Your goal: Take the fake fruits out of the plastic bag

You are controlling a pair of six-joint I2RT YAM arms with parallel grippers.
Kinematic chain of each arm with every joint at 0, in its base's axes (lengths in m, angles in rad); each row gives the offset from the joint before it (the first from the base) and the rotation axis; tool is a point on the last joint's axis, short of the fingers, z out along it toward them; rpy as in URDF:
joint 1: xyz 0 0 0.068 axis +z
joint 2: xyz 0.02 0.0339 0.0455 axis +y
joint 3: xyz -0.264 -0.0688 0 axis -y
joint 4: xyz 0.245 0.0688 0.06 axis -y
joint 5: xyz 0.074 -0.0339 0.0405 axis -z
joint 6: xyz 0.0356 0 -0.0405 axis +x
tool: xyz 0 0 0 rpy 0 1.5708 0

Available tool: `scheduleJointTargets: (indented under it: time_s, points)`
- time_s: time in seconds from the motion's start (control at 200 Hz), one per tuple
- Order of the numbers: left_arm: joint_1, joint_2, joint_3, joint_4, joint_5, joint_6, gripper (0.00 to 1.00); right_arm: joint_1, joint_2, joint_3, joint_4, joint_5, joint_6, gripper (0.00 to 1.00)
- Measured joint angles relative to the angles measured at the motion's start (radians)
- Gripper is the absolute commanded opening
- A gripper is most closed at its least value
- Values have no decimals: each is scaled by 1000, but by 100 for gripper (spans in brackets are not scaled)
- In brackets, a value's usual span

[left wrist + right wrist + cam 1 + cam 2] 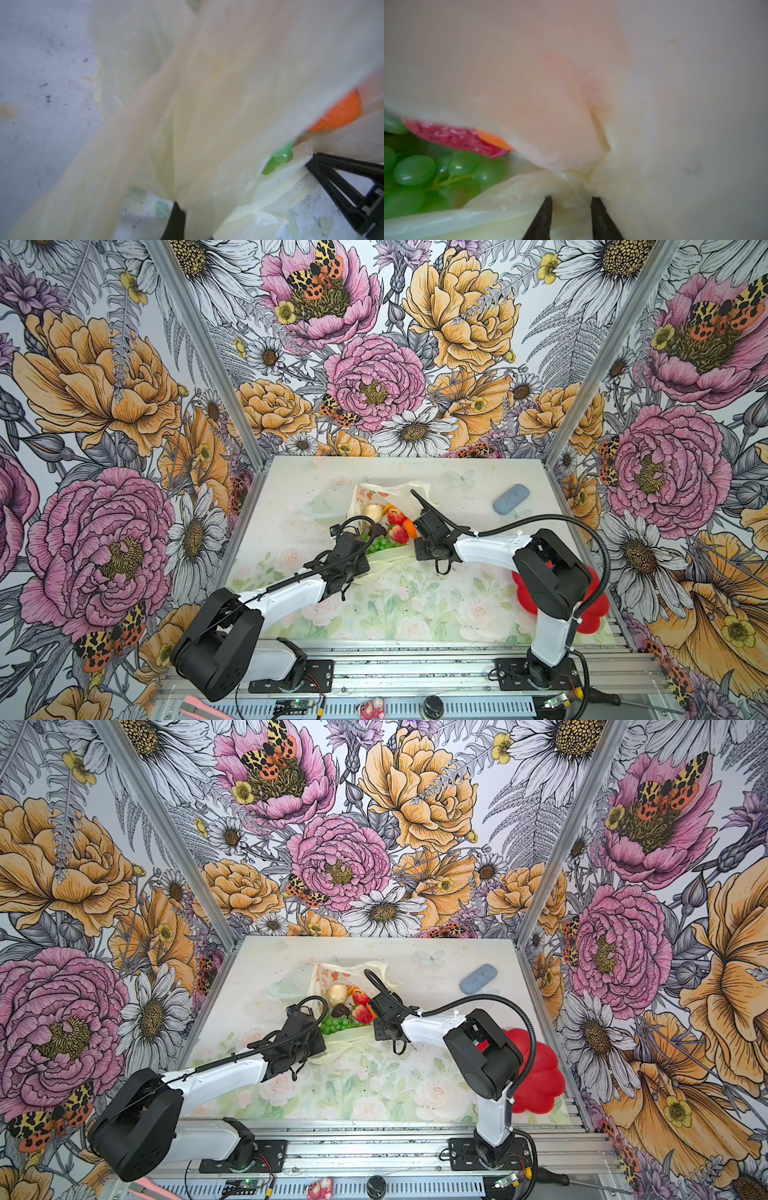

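Note:
The plastic bag (374, 491) (328, 973) lies mid-table with its mouth spread open. In it I see a pale pear (372, 512), two strawberries (398, 533), an orange (410, 528), a dark mangosteen (379, 529) and green grapes (380, 543) (415, 170). My left gripper (368, 547) (182, 205) is shut on the bag's near-left rim, and plastic fills most of its wrist view. My right gripper (417, 537) (571, 199) is at the bag's right rim. Its jaws stand a little apart with a bunched fold of the bag between them. Beside that fold the right wrist view shows a strawberry (452, 137) and the orange (494, 141).
A red flower-shaped plate (598, 605) sits at the front right, partly under my right arm. A blue-grey oblong case (511, 498) lies at the back right. A clear object (320, 506) rests left of the bag. Small tools lie along the front rail (415, 672).

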Motion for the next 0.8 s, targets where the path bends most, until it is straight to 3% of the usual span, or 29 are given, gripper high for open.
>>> scheduleJointTargets:
  time_s: [0.235,0.405,0.57,0.736,0.801]
  points:
    - [137,-69,-65,0,10,-1,0,2,172,245,14,-36,-52,31]
    - [187,-97,-73,-3,23,23,0,2,178,264,26,-43,-60,32]
    - [187,-97,-81,1,49,71,0,3,75,145,26,-56,-70,50]
    - [179,-97,-91,8,66,109,0,9,-152,12,14,-102,-78,72]
    - [174,-97,-91,17,70,127,0,10,-254,-27,14,-126,-78,75]
